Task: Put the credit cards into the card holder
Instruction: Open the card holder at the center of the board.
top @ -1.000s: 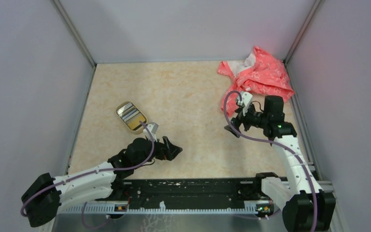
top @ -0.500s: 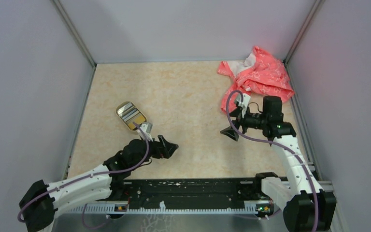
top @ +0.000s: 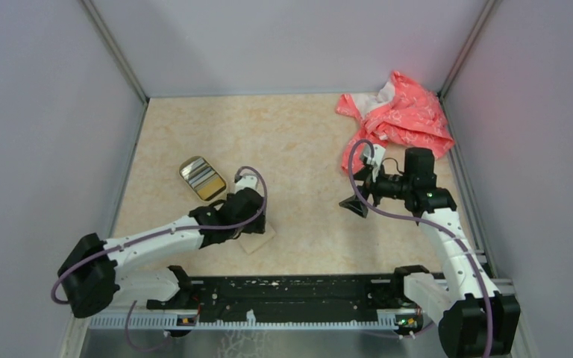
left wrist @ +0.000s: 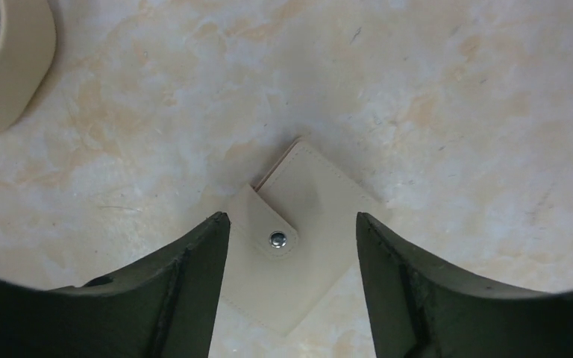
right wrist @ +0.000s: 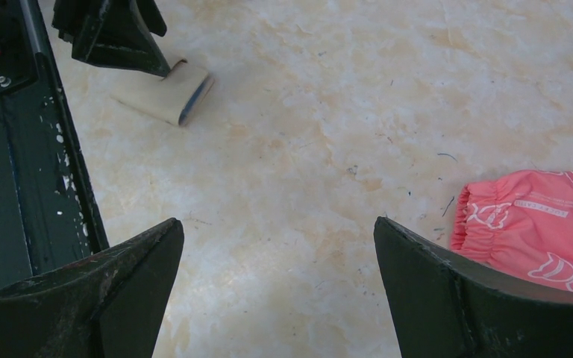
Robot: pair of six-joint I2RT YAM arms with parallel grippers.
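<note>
The beige card holder (top: 260, 240) lies flat and snapped shut on the table, near the front centre. In the left wrist view the card holder (left wrist: 298, 239) shows its metal snap between my fingers. My left gripper (top: 251, 222) is open right above it, empty, the jaws straddling the holder (left wrist: 292, 216). The credit cards (top: 201, 177) lie stacked in an oval tan dish (top: 191, 163) just behind and to the left of the holder. My right gripper (top: 354, 204) is open and empty above bare table (right wrist: 277, 221). The right wrist view shows the holder (right wrist: 166, 91) under the left fingers (right wrist: 112, 33).
A crumpled pink cloth (top: 399, 115) lies at the back right, its edge close to the right gripper (right wrist: 537, 224). The dish rim (left wrist: 7, 67) sits up left of the left gripper. A black rail (top: 291, 294) runs along the near edge. Walls enclose three sides.
My left arm has swung away from the near edge and turned its gripper down over the card holder, which now shows beneath it. The right gripper has shifted slightly left.
</note>
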